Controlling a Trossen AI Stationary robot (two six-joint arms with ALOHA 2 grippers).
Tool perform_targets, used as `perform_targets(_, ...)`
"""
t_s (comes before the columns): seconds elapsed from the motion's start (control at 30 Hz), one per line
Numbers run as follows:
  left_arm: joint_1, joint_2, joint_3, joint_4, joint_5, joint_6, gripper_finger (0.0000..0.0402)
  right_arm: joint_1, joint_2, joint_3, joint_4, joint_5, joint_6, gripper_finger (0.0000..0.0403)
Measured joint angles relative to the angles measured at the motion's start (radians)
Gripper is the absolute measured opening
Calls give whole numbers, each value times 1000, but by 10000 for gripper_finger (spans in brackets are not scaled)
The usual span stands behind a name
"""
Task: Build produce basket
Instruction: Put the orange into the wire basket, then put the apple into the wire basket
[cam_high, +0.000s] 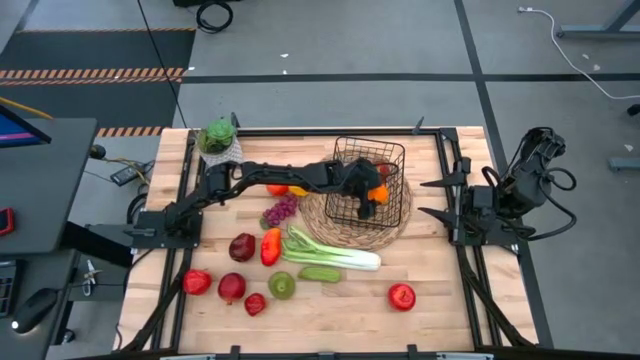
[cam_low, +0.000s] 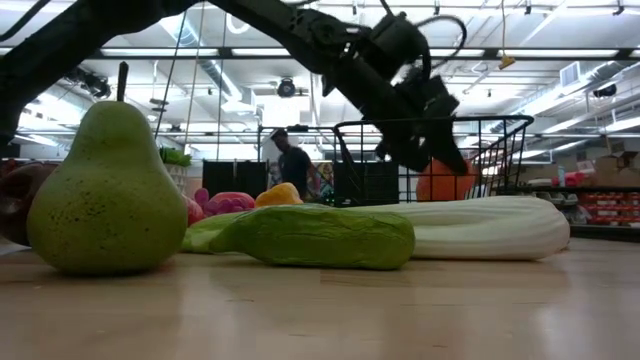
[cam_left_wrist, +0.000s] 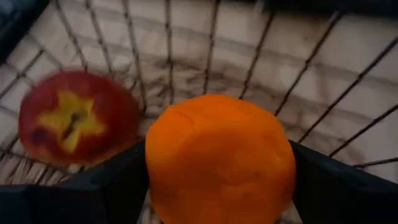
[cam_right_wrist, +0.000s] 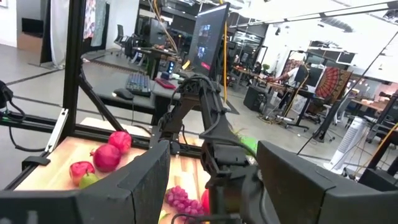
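Reaching across the table from its left side, the left arm has its left gripper (cam_high: 372, 193) down inside the basket (cam_high: 392, 158), its fingers clamped on an orange (cam_left_wrist: 219, 160) that fills the space between them in the left wrist view. Beside the orange, on the basket's wire floor, lies a red apple (cam_left_wrist: 76, 118) with a yellow star-shaped patch at its end. The basket stands on a round woven mat (cam_high: 325, 228) right of the table's middle. Most of the produce is on the wooden table (cam_high: 440, 310) outside the basket: purple grapes (cam_high: 280, 210) and a red pepper (cam_high: 270, 246) left of the mat, a leek (cam_high: 330, 249) and a cucumber (cam_high: 320, 273) along its near edge, several red fruits at the near left, and one red fruit (cam_high: 402, 296) near the right. A green pear (cam_low: 107, 192) stands close to the low camera. The right gripper (cam_high: 432, 198) waits at the table's right edge, fingers spread apart and holding nothing.
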Motion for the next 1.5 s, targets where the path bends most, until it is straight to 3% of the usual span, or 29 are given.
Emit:
perform_targets(0.67, -2, 5, 1, -12, 36, -3, 330, 0, 1, 0, -2, 0, -3, 247)
perform_targets(1.0, -2, 5, 1, -53, 36, -3, 394, 0, 1, 0, -2, -1, -7, 247)
perform_targets(1.13, -2, 5, 1, -73, 36, -1, 395, 0, 1, 0, -2, -1, -7, 247)
perform_targets(1.5, -17, -106, 167, -377, 36, 147, 395, 0, 2, -1, -3, -1, 2, 247)
